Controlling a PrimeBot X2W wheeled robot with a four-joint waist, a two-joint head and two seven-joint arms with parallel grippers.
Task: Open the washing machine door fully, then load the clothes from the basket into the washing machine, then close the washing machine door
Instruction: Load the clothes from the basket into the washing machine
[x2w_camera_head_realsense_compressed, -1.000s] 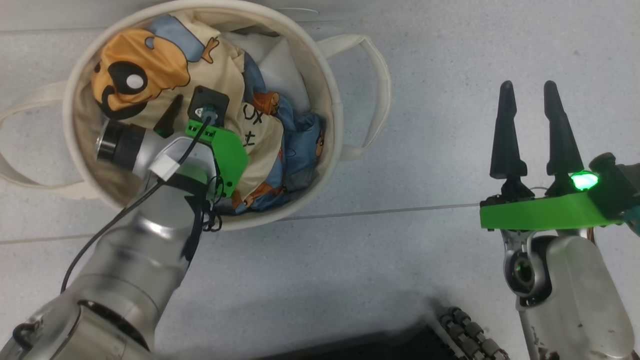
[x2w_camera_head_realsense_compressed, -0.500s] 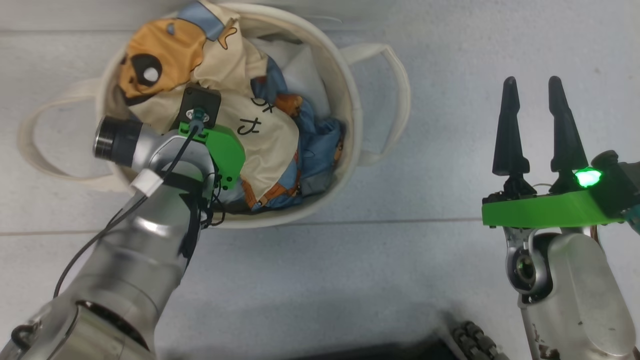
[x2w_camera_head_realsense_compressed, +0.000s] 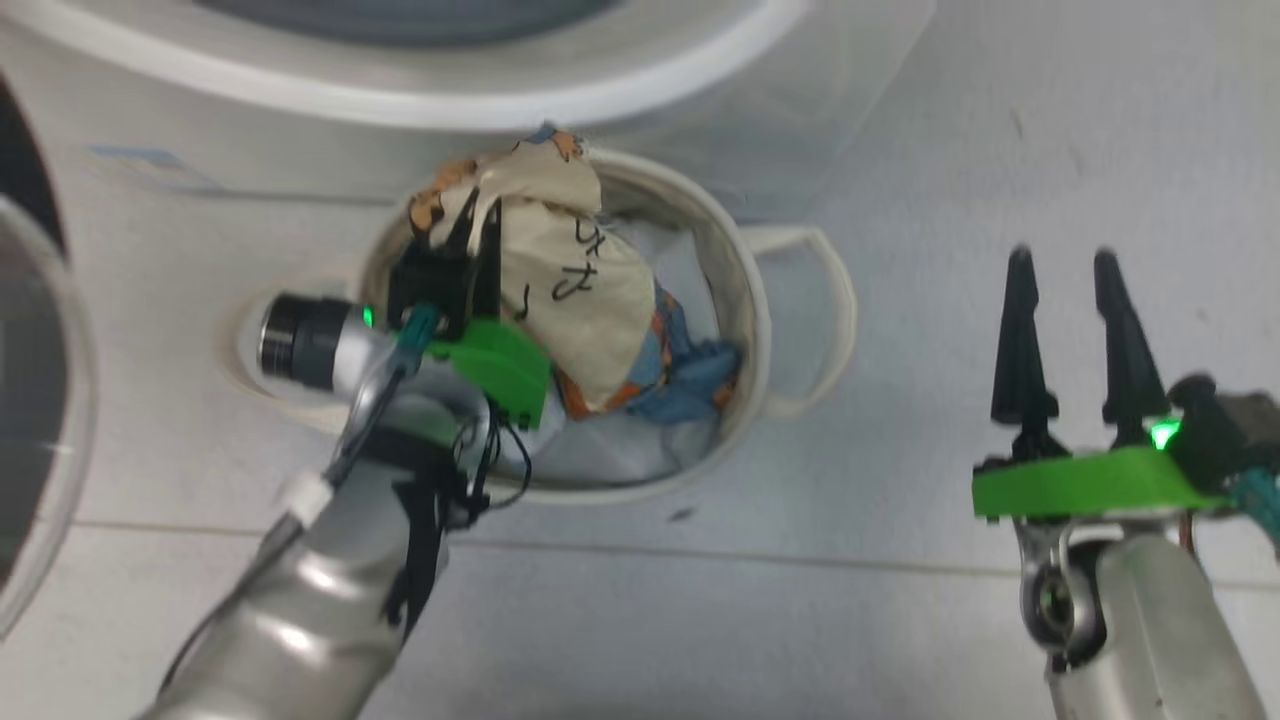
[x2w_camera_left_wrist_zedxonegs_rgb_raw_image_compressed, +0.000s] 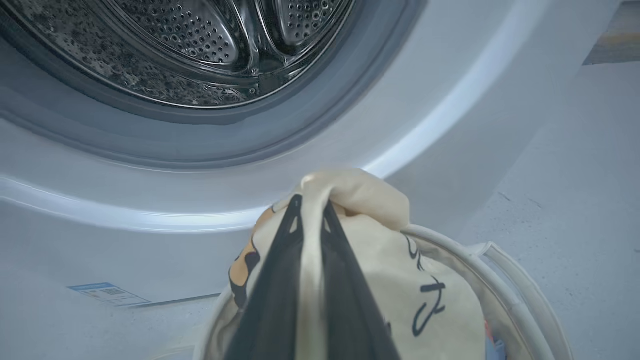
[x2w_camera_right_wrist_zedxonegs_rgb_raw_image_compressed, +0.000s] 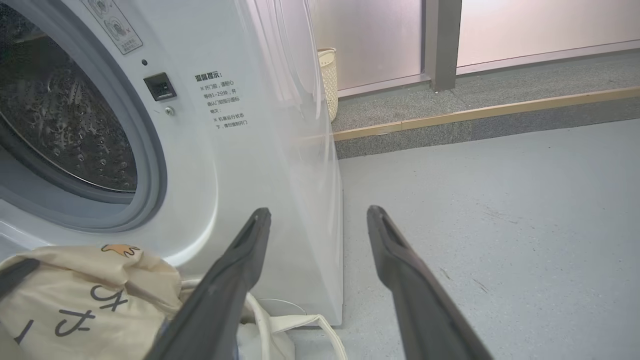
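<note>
One cream bear garment (x2w_camera_head_realsense_compressed: 560, 290) is rising out of the basket (x2w_camera_head_realsense_compressed: 748, 300) below the open washing machine drum (x2w_camera_left_wrist_zedxonegs_rgb_raw_image_compressed: 200, 40), the left end effector (x2w_camera_left_wrist_zedxonegs_rgb_raw_image_compressed: 311, 204) having just clamped shut on its top fold, so loading is starting; the right end effector (x2w_camera_head_realsense_compressed: 1062, 265) is idling wide open.

round glass washing machine door with black rim (x2w_camera_head_realsense_compressed: 40, 400): cut off by left edge, head view. small blue label (x2w_camera_left_wrist_zedxonegs_rgb_raw_image_compressed: 107, 294): print blurred, unreadable. light blue bear-print clothes (x2w_camera_head_realsense_compressed: 700, 367): largely hidden under cream fabric garment (x2w_camera_head_realsense_compressed: 570, 285).
</note>
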